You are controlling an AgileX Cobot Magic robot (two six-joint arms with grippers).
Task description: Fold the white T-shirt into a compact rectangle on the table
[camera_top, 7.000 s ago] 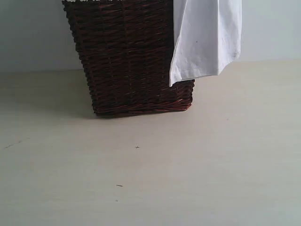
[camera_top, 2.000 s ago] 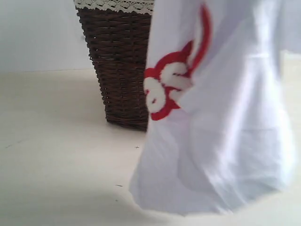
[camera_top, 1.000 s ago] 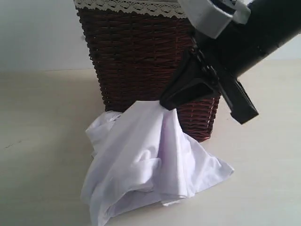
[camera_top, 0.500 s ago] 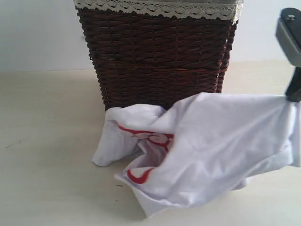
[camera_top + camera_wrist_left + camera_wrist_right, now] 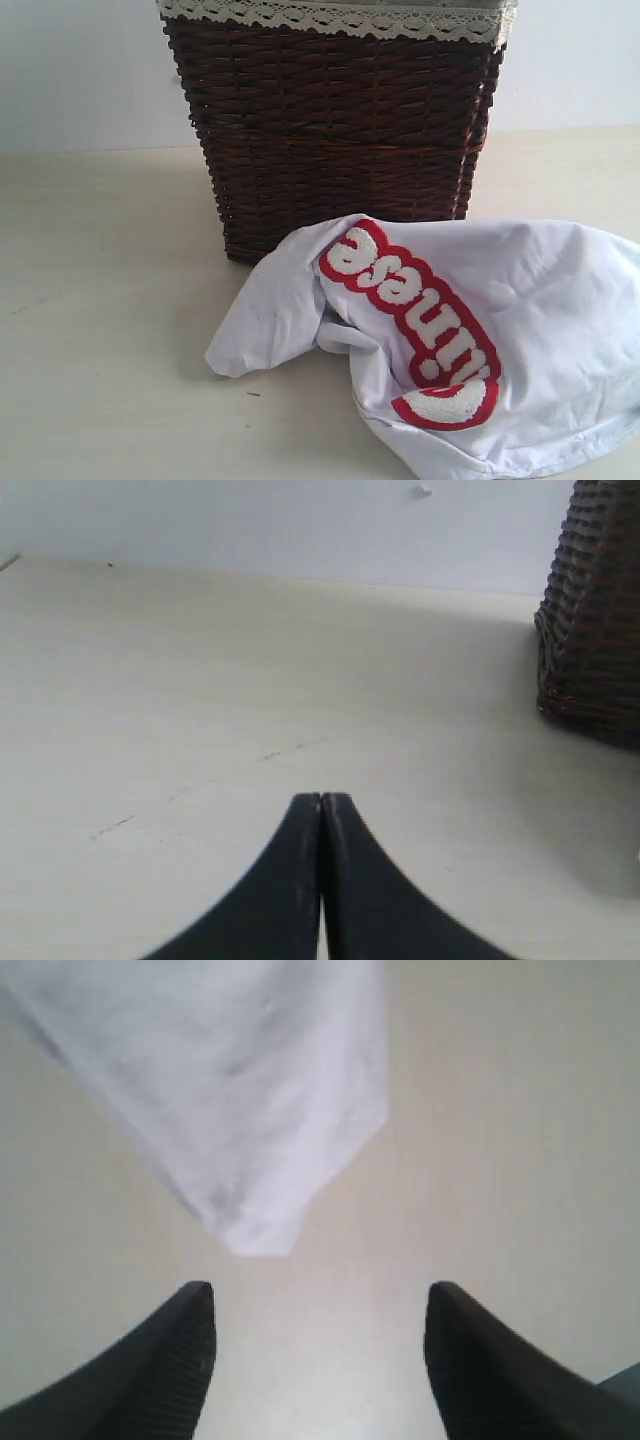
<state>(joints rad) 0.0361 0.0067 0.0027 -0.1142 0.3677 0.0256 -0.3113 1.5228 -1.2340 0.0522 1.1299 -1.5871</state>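
1. My right gripper [image 5: 320,1295] is released. Its two dark ribbed fingers [image 5: 190,1355] stand well apart, and only bare table [image 5: 490,1120] shows in the gap between them.
2. Just beyond those fingertips, a corner of the white T-shirt [image 5: 230,1080] narrows to a blunt point, clear of both fingers. The cloth is blurred in this view, so I cannot tell whether that corner rests on the surface.
3. My left gripper [image 5: 321,800] is clenched, with its black fingers [image 5: 290,880] pressed flat together and nothing caught between them. It hangs over bare table [image 5: 200,670] that carries a few faint dark marks.
4. From the left wrist camera, one corner of the dark brown wicker basket [image 5: 595,620] stands off to the side, well apart from that gripper.
5. In the exterior view the white T-shirt [image 5: 545,290] lies in a loose, crumpled heap on the table [image 5: 100,310] in front of the wicker basket [image 5: 340,120]. It runs out of the view on the right.
6. Its far edge either touches the basket's foot or sits just in front of it; I cannot tell which.
7. The red band of puffy white letters [image 5: 415,320] faces up. It runs diagonally across the heap, reads upside down from this camera, and curls under at its near end.
8. One limp flap of the shirt spreads left onto the table, and soft folds bunch beneath the lettering.
9. White lace trim [image 5: 330,16] edges the basket's rim.
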